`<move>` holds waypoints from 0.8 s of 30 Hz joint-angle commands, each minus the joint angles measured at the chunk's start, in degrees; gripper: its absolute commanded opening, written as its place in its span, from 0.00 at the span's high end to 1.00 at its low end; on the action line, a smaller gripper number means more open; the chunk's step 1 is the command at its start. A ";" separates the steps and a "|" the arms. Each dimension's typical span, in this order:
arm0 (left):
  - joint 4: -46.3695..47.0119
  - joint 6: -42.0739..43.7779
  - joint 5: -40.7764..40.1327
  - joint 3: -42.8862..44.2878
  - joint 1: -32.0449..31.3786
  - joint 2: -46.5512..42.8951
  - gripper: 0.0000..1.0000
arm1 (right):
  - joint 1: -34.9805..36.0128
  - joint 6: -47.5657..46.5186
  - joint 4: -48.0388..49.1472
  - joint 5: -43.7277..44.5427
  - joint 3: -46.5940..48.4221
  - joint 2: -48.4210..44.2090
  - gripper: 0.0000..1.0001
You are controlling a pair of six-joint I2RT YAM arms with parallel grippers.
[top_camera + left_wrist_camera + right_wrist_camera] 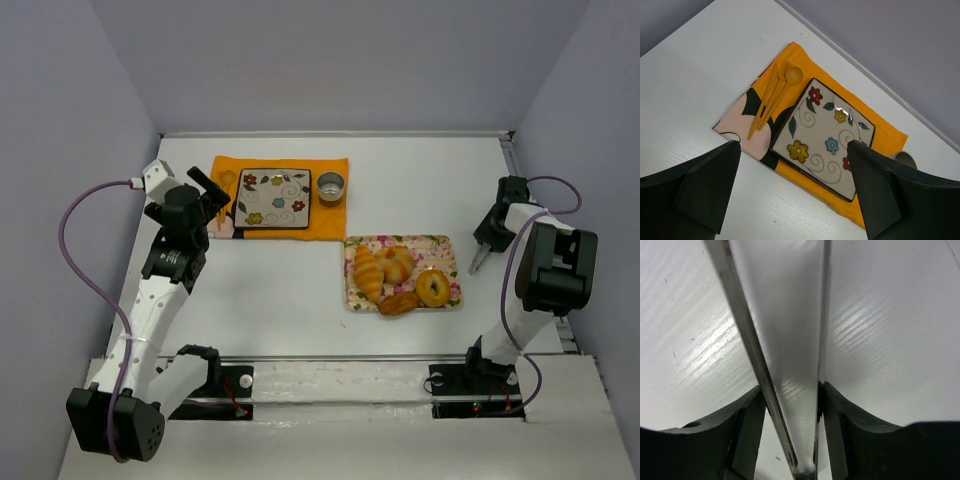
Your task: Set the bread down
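nothing is placed yet: the bread all sits on the floral tray, the flowered plate is bare, the right gripper clamps metal tongs, and the left gripper hangs wide open to the left of the plate.

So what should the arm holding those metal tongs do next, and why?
Probably swing the right gripper left toward the tray. Its tongs hang over bare table, the bread all lies on the tray, and the plate is empty.

Claw clamping metal tongs, white table
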 commanded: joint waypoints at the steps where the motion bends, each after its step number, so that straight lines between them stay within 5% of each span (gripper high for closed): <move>1: 3.15 0.65 -0.51 -0.65 0.42 -1.85 0.01 | -0.31 -1.31 2.49 -2.03 -1.53 -4.07 0.57; 13: 4.02 0.30 1.33 -1.62 0.42 -3.44 0.01 | -0.31 -7.46 -4.70 -30.05 -3.55 -33.17 0.55; 24: 4.47 0.30 3.88 -1.62 0.42 -3.08 0.01 | 21.04 -8.17 -19.29 -36.75 -4.95 -48.63 0.50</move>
